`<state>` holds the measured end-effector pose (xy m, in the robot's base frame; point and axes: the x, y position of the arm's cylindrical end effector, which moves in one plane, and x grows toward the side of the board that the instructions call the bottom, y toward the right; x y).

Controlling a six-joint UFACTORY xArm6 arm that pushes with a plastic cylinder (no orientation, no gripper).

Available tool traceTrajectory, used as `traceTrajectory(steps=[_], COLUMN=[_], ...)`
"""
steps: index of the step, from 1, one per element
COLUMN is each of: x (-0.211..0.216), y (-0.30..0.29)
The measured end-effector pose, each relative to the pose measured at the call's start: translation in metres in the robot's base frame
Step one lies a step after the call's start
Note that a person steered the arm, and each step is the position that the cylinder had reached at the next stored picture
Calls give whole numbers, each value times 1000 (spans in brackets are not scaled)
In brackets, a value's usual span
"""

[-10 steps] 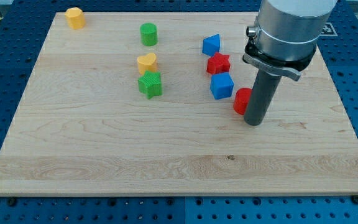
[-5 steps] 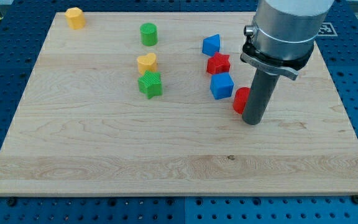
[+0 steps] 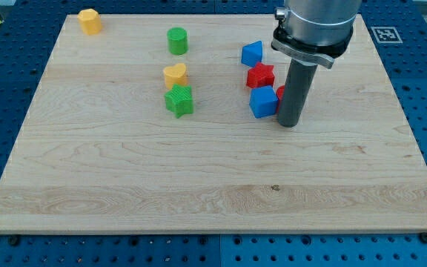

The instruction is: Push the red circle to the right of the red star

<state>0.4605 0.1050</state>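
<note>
The red star (image 3: 260, 76) lies right of the board's middle, toward the view's top. The red circle (image 3: 280, 95) is almost fully hidden behind my rod; only a red sliver shows, right of and slightly below the star, touching the blue cube (image 3: 263, 102). My tip (image 3: 288, 123) rests on the board just below and right of the circle, beside the blue cube's right side.
A blue triangular block (image 3: 252, 53) sits above the red star. A yellow heart (image 3: 175, 75) and green star (image 3: 179, 101) lie at centre, a green cylinder (image 3: 177, 40) above them, a yellow block (image 3: 89, 21) at the top left. The wooden board (image 3: 124, 185) has blue pegboard around it.
My rod moved toward the view's upper left, pushing the red circle up and left until it sits against the blue cube, closer to the red star. The other blocks kept still.
</note>
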Motion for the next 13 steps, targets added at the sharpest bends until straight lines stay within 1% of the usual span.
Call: traceTrajectory(steps=[3, 4, 5, 8, 11, 12, 13], x=[-5, -13, -28, -29, -29, -35, -39], y=[2, 20, 24, 18, -10, -10, 4])
